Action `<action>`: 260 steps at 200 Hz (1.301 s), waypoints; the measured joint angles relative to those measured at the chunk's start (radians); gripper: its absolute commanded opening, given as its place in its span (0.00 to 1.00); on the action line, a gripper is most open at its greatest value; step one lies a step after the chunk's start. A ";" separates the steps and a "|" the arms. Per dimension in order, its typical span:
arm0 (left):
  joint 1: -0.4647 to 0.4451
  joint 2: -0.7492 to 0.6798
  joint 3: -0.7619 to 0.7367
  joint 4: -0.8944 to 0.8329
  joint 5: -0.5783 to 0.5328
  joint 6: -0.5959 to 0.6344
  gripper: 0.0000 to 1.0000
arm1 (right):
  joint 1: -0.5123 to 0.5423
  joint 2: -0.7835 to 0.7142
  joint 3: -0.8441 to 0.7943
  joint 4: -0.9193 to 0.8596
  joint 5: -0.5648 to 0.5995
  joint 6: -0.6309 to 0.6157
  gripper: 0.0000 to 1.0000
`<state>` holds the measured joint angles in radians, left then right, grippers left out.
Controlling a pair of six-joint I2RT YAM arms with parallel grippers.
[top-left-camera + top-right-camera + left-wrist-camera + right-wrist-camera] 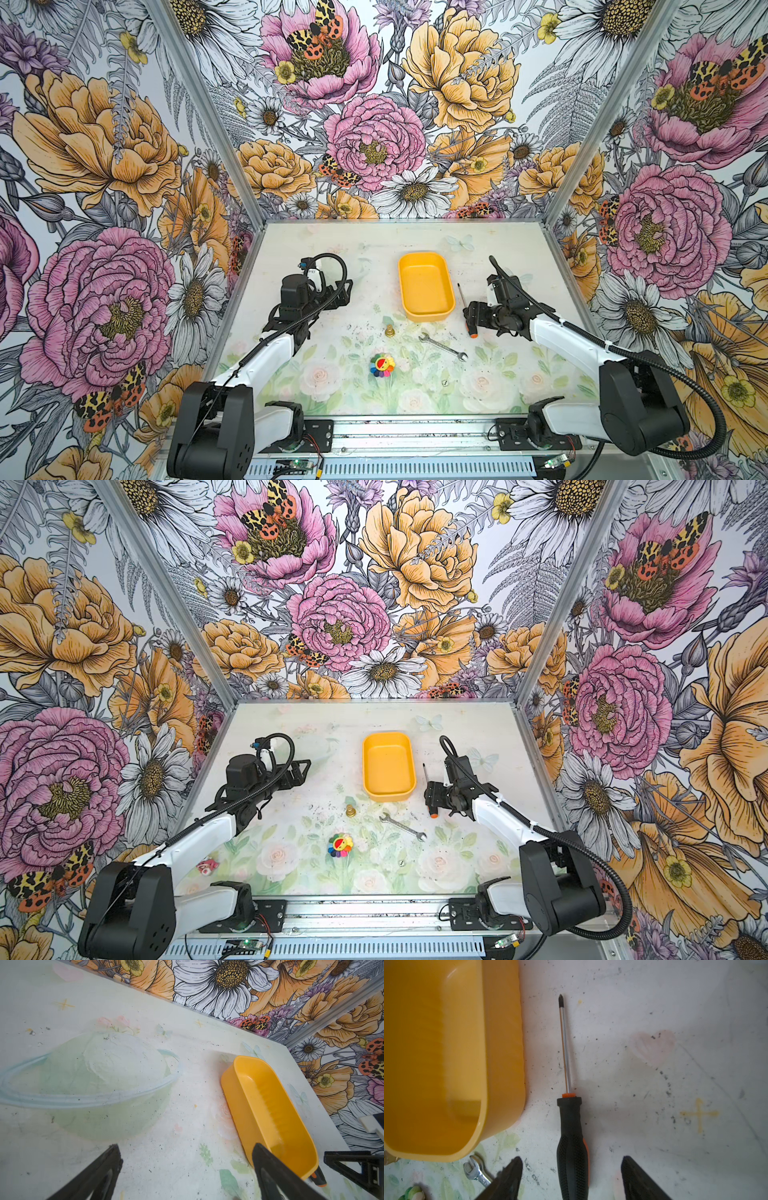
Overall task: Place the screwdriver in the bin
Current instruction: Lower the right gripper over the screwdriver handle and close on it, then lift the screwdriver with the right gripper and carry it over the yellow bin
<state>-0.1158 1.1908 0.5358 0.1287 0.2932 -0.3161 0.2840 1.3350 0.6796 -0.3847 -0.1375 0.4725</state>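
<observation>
Right tool (pixel 571 1159): open, jaws straddling the screwdriver (pixel 569 1122) handle. Screwdriver lies flat on the surface (pixel 654 1084), just right of the yellow bin (pixel 504 1043). Risk: uneven jaw contact may roll the handle, spoiling the grasp.

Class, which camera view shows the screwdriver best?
The right wrist view: the screwdriver is close and sharp, tip to grip, beside the bin. Both top views show it small, handle partly under the right claw. The left wrist view shows only its handle end.

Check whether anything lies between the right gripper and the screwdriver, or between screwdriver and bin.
Nothing visible. The right gripper straddles the screwdriver handle, jaws open; only tabletop lies between it and the bin.
</observation>
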 measured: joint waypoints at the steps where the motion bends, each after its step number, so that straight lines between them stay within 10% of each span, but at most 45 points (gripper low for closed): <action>1: 0.000 0.000 0.000 -0.002 0.001 0.000 0.99 | 0.002 0.002 0.000 0.000 0.002 0.000 0.73; 173: 0.000 -0.056 0.002 -0.114 0.012 0.000 0.99 | 0.080 0.188 0.080 -0.062 0.128 -0.029 0.50; 230: -0.006 -0.056 0.002 -0.118 0.013 0.000 0.99 | 0.084 0.220 0.122 -0.079 0.134 -0.049 0.00; 260: -0.011 -0.059 -0.001 -0.117 0.013 0.000 0.99 | 0.083 0.219 0.122 -0.079 0.117 -0.043 0.00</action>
<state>-0.1272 1.1320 0.5346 0.0113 0.3058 -0.3157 0.3672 1.5543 0.8017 -0.4637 -0.0208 0.4294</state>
